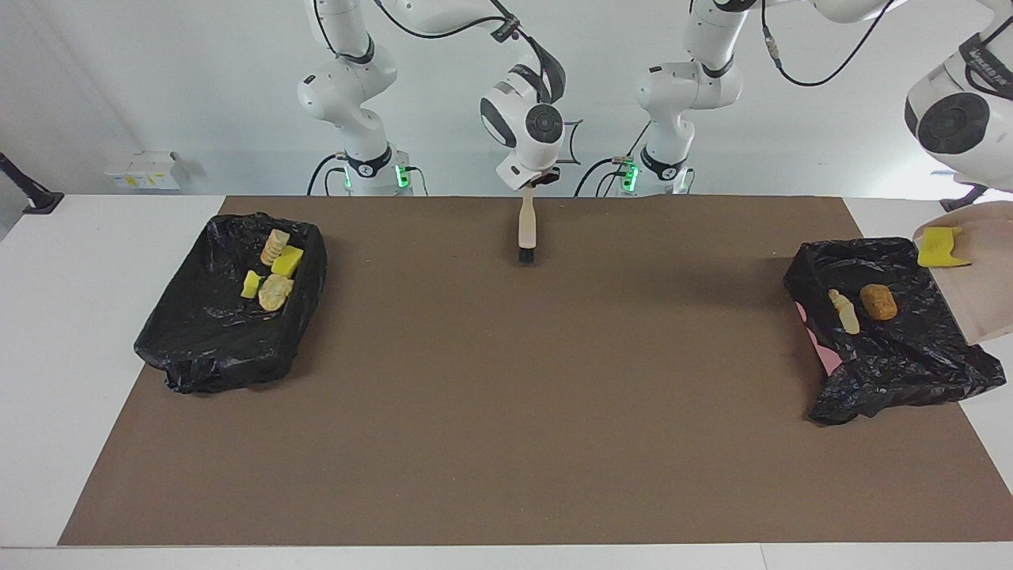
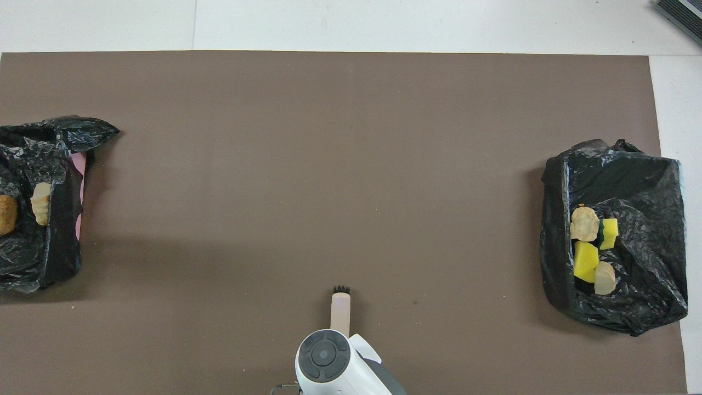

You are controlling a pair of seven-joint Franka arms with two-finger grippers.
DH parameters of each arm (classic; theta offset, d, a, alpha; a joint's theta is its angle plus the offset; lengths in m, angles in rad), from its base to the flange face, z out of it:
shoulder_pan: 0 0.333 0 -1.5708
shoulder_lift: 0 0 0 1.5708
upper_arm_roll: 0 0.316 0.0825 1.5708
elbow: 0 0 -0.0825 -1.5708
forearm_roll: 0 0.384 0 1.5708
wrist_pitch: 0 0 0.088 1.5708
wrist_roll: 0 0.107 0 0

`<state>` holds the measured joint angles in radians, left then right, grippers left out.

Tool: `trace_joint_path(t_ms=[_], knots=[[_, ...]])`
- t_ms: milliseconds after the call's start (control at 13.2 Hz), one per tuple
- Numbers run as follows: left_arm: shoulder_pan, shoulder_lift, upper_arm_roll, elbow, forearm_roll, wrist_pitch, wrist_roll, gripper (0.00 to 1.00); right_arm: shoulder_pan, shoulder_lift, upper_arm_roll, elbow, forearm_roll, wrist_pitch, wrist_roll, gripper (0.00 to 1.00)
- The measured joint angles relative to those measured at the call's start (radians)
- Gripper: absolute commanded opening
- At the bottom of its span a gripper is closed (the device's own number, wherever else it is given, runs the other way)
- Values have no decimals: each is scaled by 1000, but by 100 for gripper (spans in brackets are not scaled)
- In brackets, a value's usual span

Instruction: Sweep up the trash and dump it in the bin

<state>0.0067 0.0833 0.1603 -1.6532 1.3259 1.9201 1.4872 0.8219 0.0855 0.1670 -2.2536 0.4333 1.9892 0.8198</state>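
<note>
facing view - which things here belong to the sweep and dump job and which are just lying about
Job:
brush in right pincer
dustpan, tilted over bin
yellow sponge wedge on dustpan
bread-like piece, beige lump in that bin
second bin, four scraps

Lying about:
white box

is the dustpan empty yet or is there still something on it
Not empty. The tilted dustpan over the bin at the left arm's end carries one yellow sponge wedge; a brown piece and a beige lump lie in the bin.
</note>
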Motion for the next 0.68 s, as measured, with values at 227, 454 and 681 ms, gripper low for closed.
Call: trace_joint_path(t_ms=[227, 454, 681], knots=[[-2, -50, -7, -61, 26, -6, -41, 0, -20, 0, -5, 23, 0, -22, 0, 54], [2, -57, -3, -83, 30, 20, -61, 0, -72, -2, -8, 94, 0, -111, -1, 68], [9, -62, -1, -99, 31, 48, -75, 0, -126, -33, -11, 126, 0, -147, -23, 96]])
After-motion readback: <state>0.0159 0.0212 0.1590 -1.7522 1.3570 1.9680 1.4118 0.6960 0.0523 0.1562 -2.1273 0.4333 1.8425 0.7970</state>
